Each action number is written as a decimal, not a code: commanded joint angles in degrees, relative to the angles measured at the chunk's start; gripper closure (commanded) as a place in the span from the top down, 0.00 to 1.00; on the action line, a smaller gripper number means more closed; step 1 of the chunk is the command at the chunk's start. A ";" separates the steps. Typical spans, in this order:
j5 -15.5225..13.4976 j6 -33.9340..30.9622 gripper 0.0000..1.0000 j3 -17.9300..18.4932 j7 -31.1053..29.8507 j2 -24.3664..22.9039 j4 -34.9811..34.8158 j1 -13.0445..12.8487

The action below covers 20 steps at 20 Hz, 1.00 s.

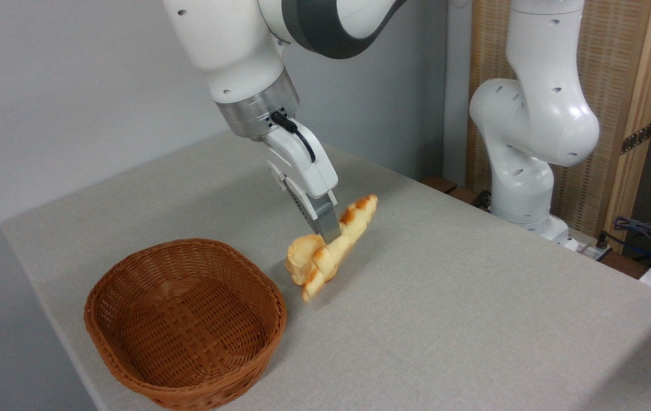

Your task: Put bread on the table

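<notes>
Camera view, fixed, looking across the table (474,297) — a light grey, finely textured top with a rounded far-left corner.

Item: bread (341,242), long golden-orange loaf with ridged top and paler side. It is held tilted, upper tip toward the right rear, lower tip down near the table top; whether that tip touches the surface cannot be told, as the end is blurred.

Item: gripper (330,229), white body with grey fingers, angled down from the arm's wrist. Its fingers are pinched on the loaf at about mid-length; only the near finger is clearly seen.

Item: small round bun (300,260), pale, seen just behind the loaf's lower half, on the table.

Item: wicker basket (131,337), brown, woven — placed at front left, near the loaf but apart from it.

Item: arm base (525,165), white, seen at the table's far right edge.
</notes>
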 commanded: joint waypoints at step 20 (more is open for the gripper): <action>-4.95 13.35 1.00 -0.52 -9.13 -0.53 4.52 -0.18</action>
